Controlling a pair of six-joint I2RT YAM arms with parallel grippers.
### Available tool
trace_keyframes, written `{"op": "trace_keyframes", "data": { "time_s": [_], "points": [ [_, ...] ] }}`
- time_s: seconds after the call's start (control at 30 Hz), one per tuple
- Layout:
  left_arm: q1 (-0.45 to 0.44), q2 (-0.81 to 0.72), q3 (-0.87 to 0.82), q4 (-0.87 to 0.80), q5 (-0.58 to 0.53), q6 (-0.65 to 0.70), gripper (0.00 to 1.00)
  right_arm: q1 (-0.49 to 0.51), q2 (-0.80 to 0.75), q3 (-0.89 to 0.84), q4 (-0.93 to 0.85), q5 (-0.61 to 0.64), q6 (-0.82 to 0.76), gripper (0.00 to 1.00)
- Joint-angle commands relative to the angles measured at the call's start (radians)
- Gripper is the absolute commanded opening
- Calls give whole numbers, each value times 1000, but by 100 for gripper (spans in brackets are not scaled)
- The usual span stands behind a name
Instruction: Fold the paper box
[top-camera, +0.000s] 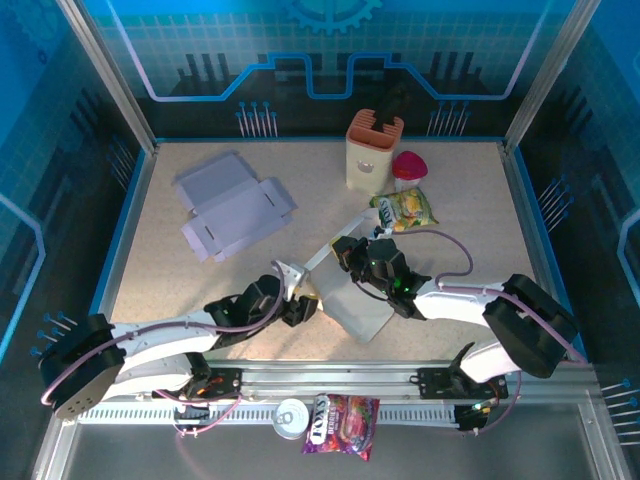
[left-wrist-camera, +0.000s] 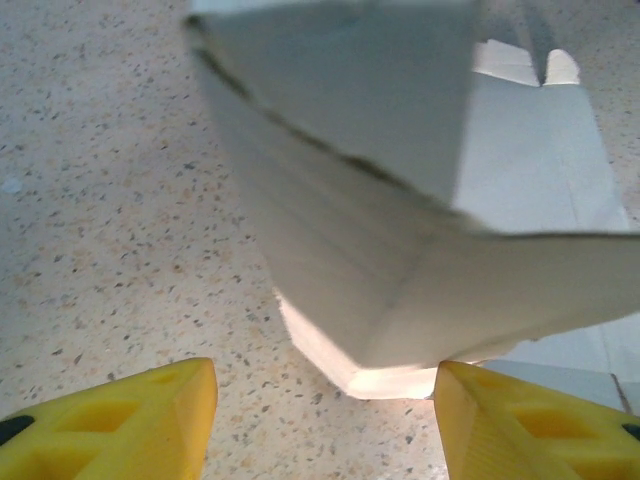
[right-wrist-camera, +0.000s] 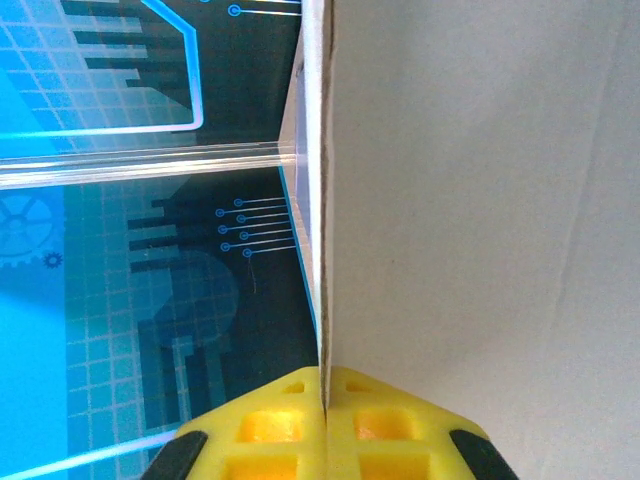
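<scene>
Cream holder (top-camera: 372, 152) at back of desk (top-camera: 160, 270), something dark poking out, can't say what. Paper box (top-camera: 358, 305) half-folded, near-centre of desk. Right wrist view, edge-on: right fingers (right-wrist-camera: 270, 425) pinched on a box panel. Left wrist view: left fingers (left-wrist-camera: 130, 420) wide, either side of the box's folded corner.

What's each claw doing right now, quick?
Left claw: open, nothing gripped; paper box just ahead.
Right claw: closed on a paper box panel.
</scene>
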Motion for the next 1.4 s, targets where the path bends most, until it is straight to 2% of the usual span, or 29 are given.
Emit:
{"op": "trace_keyframes", "data": {
  "time_s": [0.0,0.23,0.43,0.77,1.03,1.23,1.37],
  "points": [
    [-15,-5,10,66,-21,17,61,-9,-16,-1,31,-10,-14,0],
    [-6,2,14,79,-57,62,63,-8,-27,-6,22,-17,-10,0],
    [-3,73,64,85,-46,82,60,-3,-13,-13,44,-21,5,0],
    [-3,93,66,113,-144,80,53,28,11,-32,74,18,5,0],
    [-3,133,47,159,-179,70,50,47,118,-81,249,51,3,0],
    [-3,143,34,174,-195,53,45,70,207,-131,491,110,-13,0],
    [-8,141,38,165,-215,36,39,72,187,-128,449,120,-20,0]
  ]
}}
